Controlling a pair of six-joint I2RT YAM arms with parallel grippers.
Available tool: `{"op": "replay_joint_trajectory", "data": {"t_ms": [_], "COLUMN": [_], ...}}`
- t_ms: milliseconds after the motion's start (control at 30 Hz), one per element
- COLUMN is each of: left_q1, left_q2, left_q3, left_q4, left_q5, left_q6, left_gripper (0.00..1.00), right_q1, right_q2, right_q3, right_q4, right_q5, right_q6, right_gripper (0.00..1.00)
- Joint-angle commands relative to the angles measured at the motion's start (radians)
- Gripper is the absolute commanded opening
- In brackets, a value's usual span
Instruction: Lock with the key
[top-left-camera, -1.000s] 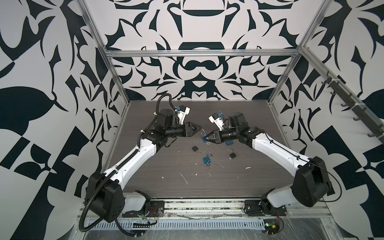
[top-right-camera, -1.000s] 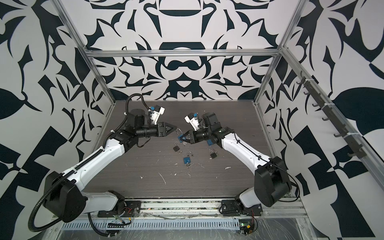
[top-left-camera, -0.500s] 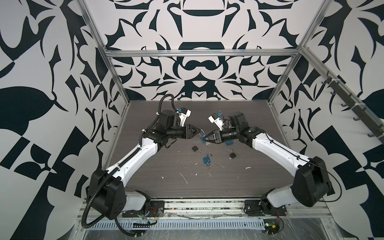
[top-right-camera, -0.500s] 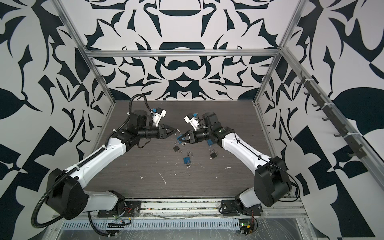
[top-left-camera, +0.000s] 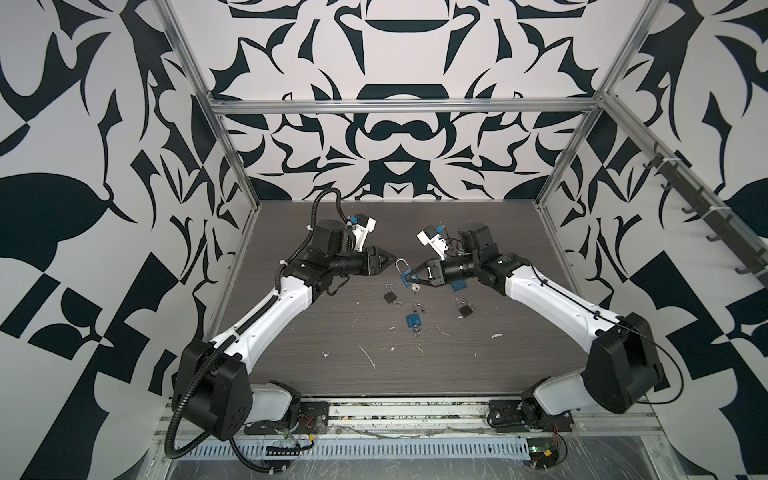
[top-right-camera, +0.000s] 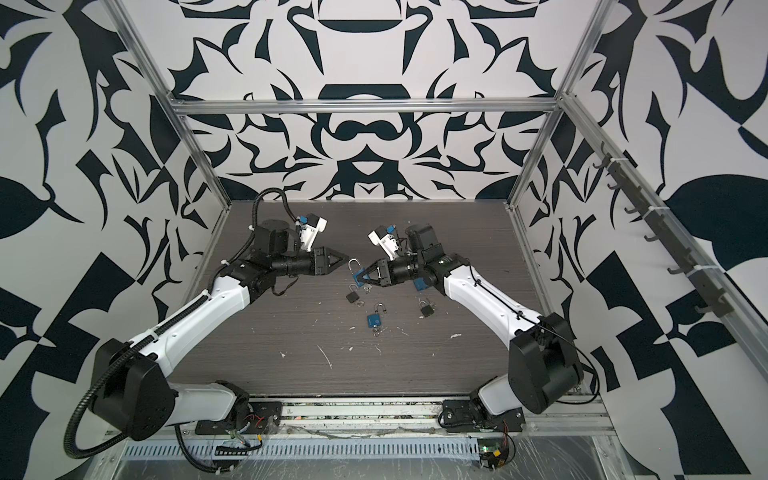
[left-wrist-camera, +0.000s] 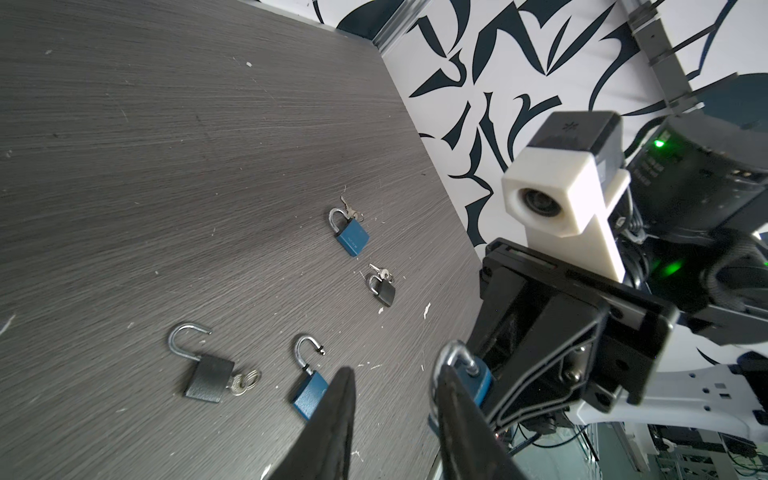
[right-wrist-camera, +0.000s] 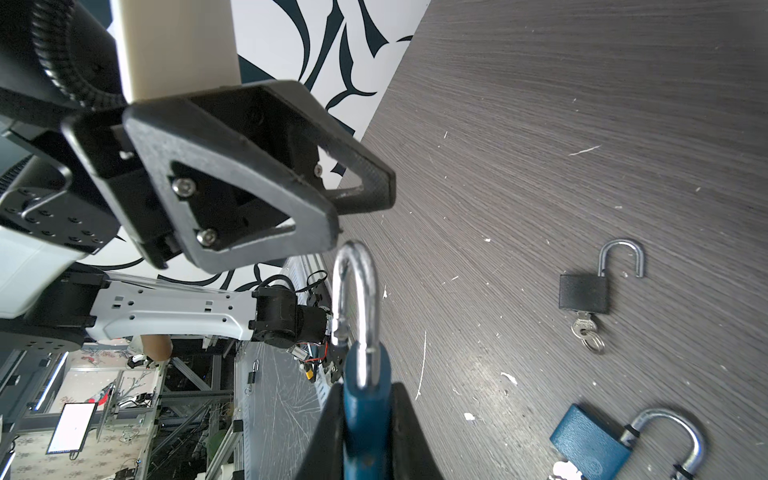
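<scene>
We see the right gripper (right-wrist-camera: 365, 392) clamped on the body of the blue padlock (right-wrist-camera: 365, 436), which it holds up off the table (top-left-camera: 332, 332); its silver shackle (right-wrist-camera: 355, 291) points at the left gripper (top-left-camera: 392, 258). A small silver key (top-left-camera: 415, 286) shows just below the held lock in a top view. The left gripper is right beside the shackle, and we cannot tell if they touch; its fingers (left-wrist-camera: 338, 415) are parted with nothing between them. On the table below we see a black padlock (top-left-camera: 390, 296) with its shackle open, a second blue padlock (top-left-camera: 413, 320) and another black padlock (top-left-camera: 465, 309), all apart
</scene>
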Motion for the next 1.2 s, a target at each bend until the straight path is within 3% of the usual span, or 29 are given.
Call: {"op": "replay_joint_trajectory", "data": {"t_ms": [0, 333, 800, 1167], "left_q1": [0.007, 0.007, 0.008, 0.008], "left_q2": [-0.024, 0.000, 0.034, 0.042], "left_q3": [-0.017, -0.021, -0.017, -0.017], "left_q4": [0.068, 0.130, 0.125, 0.131], "left_q5": [0.070, 0.164, 0.165, 0.177], "left_q6": [-0.024, -0.053, -0.062, -0.064], "left_gripper": [0.39, 0.35, 0.38, 0.27], "right_q1": [-0.007, -0.005, -0.006, -0.006], "right_q2": [-0.032, -0.026, -0.029, -0.034], "right_q3": [0.024, 0.023, 0.025, 0.025], "right_q4": [0.063, 0.084, 0.089, 0.108], "right_q5": [-0.048, -0.065, -0.065, -0.075], "right_q6": [0.007, 0.023, 0.033, 0.048], "right_gripper": [0.00, 0.00, 0.00, 0.00]}}
